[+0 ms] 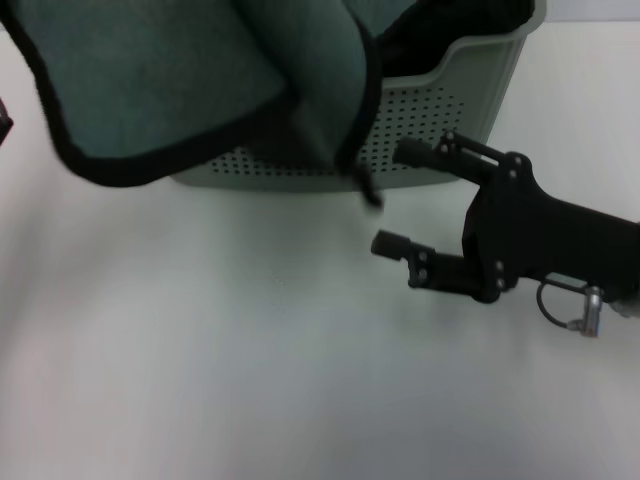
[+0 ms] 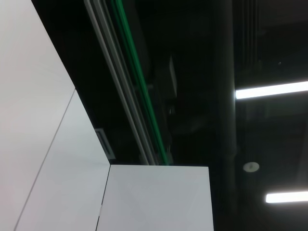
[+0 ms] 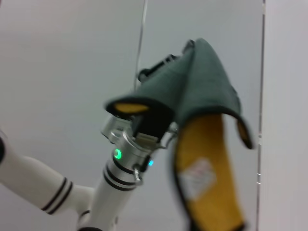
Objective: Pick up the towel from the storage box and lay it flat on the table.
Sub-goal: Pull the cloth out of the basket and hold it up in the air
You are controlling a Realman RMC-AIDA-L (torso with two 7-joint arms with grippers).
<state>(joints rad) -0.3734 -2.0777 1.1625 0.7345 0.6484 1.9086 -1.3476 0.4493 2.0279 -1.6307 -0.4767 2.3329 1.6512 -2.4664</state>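
Note:
The towel (image 1: 200, 80), dark grey-green with a black border, hangs in the air at the top of the head view, draped in front of the storage box (image 1: 440, 110). Its black corner loop (image 1: 370, 192) dangles by the box front. In the right wrist view the towel (image 3: 207, 82) shows a yellow underside and hangs from the end of my left arm (image 3: 120, 163), covering the left gripper. My right gripper (image 1: 390, 197) is open and empty, level with the box front at its right, fingers pointing left toward the loop. The white table (image 1: 250, 350) lies below.
The left wrist view shows only white wall panels (image 2: 154, 202), a dark ceiling and strip lights (image 2: 269, 90). The box stands at the far middle of the table, with bare tabletop in front of it.

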